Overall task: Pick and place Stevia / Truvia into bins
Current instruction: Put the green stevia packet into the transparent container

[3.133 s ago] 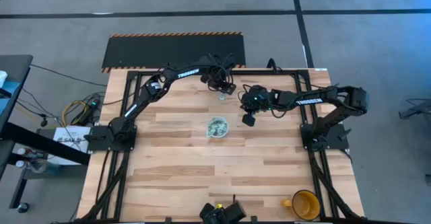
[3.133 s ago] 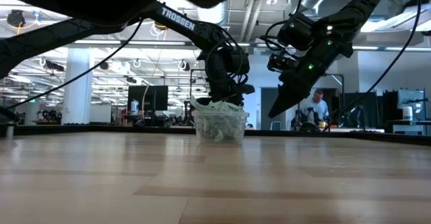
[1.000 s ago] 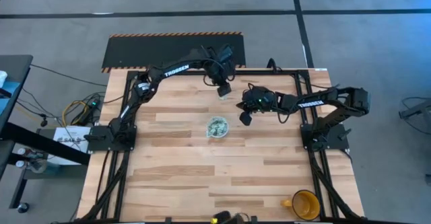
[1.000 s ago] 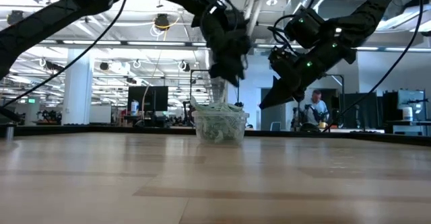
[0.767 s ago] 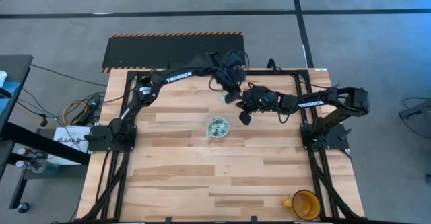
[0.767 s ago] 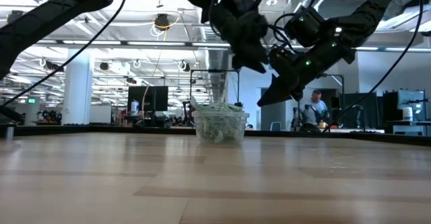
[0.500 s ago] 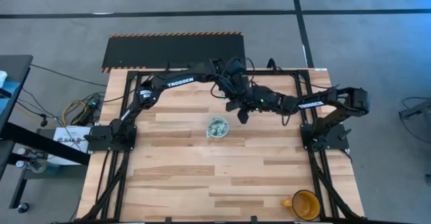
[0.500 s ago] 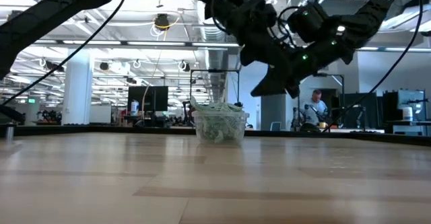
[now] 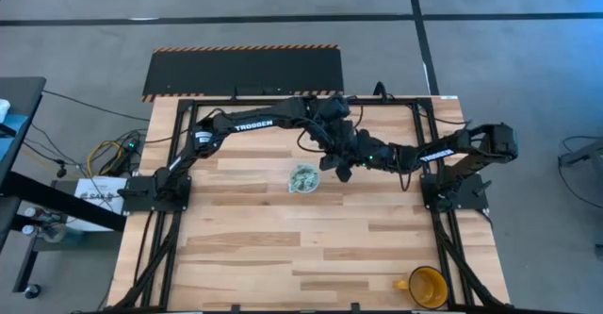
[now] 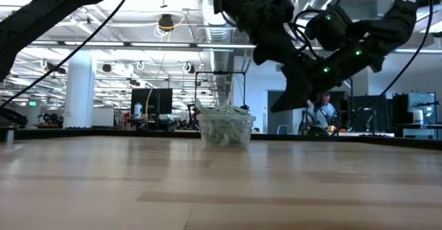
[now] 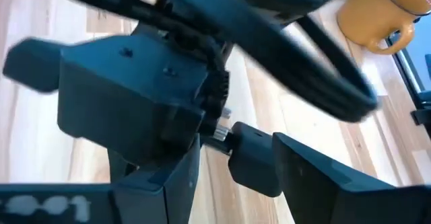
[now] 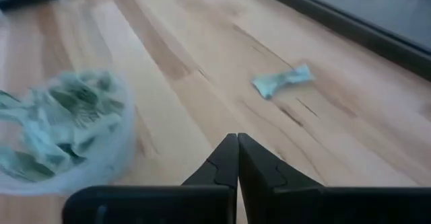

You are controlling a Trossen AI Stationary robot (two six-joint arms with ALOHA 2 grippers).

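From my station I see the clear cup (image 9: 303, 179) at the centre of the high view on the wooden table (image 9: 254, 239), heaped with pale green Stevia sachets (image 12: 50, 120); in the low view it stands just left of centre. One loose sachet (image 12: 283, 80) lies flat on the boards apart from the cup, toward the upper right of the right wrist view. My right gripper (image 9: 343, 173) sits just right of the cup in the high view, its fingers (image 12: 229, 158) clenched together with nothing between them. The left arm reaches across the upper middle of the high view and crosses over the right arm; its gripper (image 9: 337, 132) is above the right arm, and I cannot tell from the pictures how its fingers stand. A yellow mug (image 9: 427, 286) sits in the lower right.
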